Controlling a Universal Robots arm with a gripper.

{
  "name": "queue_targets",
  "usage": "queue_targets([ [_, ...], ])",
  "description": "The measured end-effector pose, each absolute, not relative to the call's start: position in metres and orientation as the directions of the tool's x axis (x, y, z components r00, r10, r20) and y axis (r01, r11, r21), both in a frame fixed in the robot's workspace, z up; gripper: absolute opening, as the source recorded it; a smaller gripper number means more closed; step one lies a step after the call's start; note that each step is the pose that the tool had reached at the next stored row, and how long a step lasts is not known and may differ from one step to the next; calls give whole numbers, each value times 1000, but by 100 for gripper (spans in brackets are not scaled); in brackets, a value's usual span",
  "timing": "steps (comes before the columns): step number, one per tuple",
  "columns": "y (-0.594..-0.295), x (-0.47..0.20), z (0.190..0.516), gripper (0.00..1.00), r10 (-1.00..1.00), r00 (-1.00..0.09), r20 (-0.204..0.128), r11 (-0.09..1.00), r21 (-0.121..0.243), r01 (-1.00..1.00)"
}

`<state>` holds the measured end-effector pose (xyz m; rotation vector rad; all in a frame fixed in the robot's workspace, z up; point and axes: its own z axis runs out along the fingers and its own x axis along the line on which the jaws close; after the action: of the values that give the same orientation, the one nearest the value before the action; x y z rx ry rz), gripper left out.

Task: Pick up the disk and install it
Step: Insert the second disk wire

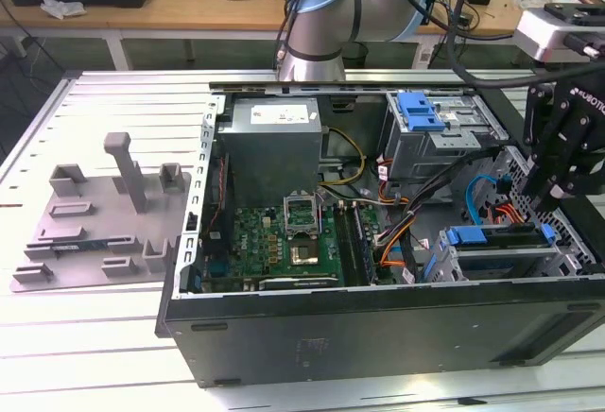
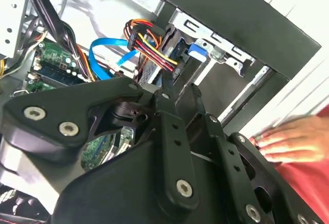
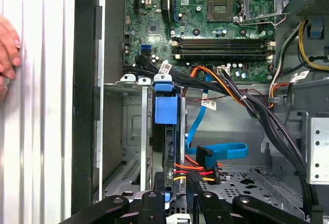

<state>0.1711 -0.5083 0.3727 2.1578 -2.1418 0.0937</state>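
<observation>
The computer case (image 1: 378,336) lies on its side on the slatted metal table (image 1: 95,91) with the side panel off, which leaves the drive cage (image 1: 510,266) open from above. The gripper (image 1: 560,180) hangs over the cage at the case's corner toward the exterior view's right. The disk (image 3: 165,147) stands on edge in 1 slot of the cage; its blue bracket tab (image 3: 165,110) faces the motherboard (image 3: 205,23), so the drive appears seated or nearly seated along the slot rails. In the first wrist view the black linkages sit just beside the disk's near end, where the power and data cables (image 3: 198,168) plug in. The jaws are part open, not clamped on the disk. A person's hand (image 2: 295,139) rests on the table just outside the case wall, apart from the arm.
</observation>
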Motion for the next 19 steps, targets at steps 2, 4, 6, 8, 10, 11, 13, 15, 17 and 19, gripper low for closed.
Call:
queue_targets([
  [2,-501,172,373,31,-987,10,159,-4,33,-999],
  [4,-489,172,374,31,-983,10,181,-4,34,-999],
  [6,-476,174,373,31,-981,10,193,-3,34,-999],
  [8,-469,176,374,31,-979,10,203,-3,34,-999],
  [10,-465,176,373,31,-978,10,210,-3,34,-999],
  [11,-464,176,373,32,-977,10,214,-3,34,-999],
  [13,-462,176,373,38,-975,10,221,-2,34,-999],
  [15,-461,175,373,38,-974,10,226,-2,34,-999],
  [17,-461,173,373,38,-974,10,228,-2,34,-999],
  [19,-461,164,371,38,-969,9,245,0,34,-999],
])
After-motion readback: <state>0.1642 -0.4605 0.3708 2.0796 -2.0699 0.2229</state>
